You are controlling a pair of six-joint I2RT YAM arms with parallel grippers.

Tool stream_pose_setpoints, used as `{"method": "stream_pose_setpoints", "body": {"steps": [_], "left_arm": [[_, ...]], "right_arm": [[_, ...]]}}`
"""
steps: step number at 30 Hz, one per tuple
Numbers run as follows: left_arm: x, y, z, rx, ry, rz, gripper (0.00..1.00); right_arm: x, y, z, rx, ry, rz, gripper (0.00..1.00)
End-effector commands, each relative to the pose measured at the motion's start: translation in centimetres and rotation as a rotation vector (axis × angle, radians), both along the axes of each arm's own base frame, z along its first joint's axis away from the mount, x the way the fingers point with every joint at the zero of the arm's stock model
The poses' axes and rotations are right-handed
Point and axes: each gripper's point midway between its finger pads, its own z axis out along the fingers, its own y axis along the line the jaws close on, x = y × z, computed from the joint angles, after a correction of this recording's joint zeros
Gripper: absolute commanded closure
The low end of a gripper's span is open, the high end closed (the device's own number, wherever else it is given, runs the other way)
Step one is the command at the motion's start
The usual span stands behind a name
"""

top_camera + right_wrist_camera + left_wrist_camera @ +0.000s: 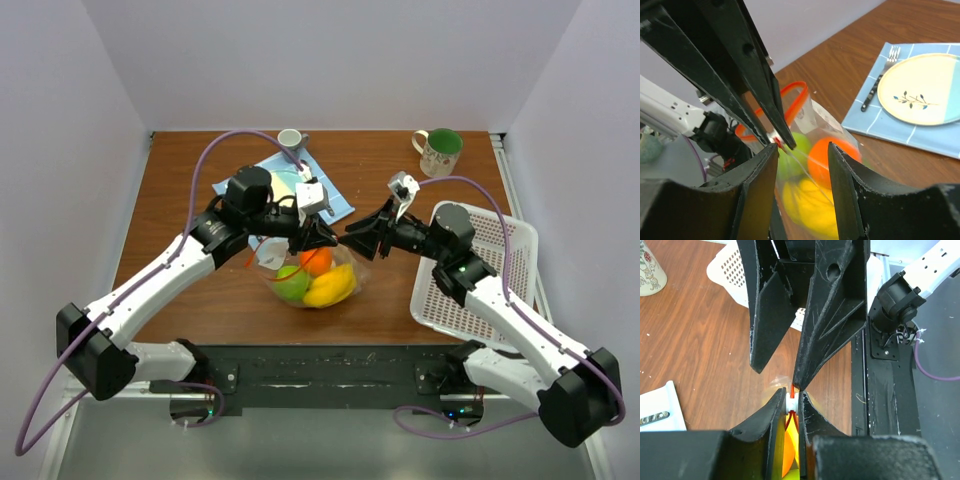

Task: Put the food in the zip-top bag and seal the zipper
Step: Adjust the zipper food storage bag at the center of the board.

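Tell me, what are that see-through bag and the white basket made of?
The zip-top bag looks like thin, glossy clear plastic film: it crinkles, and the fruit shows through. The basket looks like rigid, matte white moulded plastic, judging by its even lattice of holes.

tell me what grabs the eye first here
The clear zip-top bag in the middle of the table, holding a green apple, an orange and a yellow banana. Both arms meet over its mouth: the left hand pinches the orange-red zipper, and the right hand is open next to it.
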Motion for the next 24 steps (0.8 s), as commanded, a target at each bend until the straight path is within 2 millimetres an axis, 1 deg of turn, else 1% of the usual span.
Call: {"method": "stream_pose_setpoints", "body": {"steps": [1,6,8,12,20,24], "left_arm": [[-0.6,0.1,5.0,-0.11,-0.093,-0.042,1.0],[-0.9,0.2,5.5,-0.124,-0.091,-0.059,1.0],[-1.0,0.2,5.7,-0.13,-0.091,-0.069,1.0],[-1.2,0.1,5.8,-0.136,-0.084,-0.082,1.0],[-1.0,0.0,5.6,-0.129,-0.071,-0.082,1.0],[-0.8,-0.2,5.3,-0.128,-0.054,-0.086,1.0]], "right_arm": [[-0.5,0.2,1.5,-0.015,-0.096,0.05,0.52],[-1.5,0.3,1.5,-0.001,-0.099,0.095,0.52],[-1.8,0.4,1.1,-0.004,-0.091,0.11,0.52],[-1.8,0.5,0.6,-0.015,-0.088,0.117,0.52],[-2.2,1.2,1.0,-0.015,-0.102,0.15,0.52],[-2.3,1.3,1.0,-0.009,-0.104,0.142,0.55]]}}
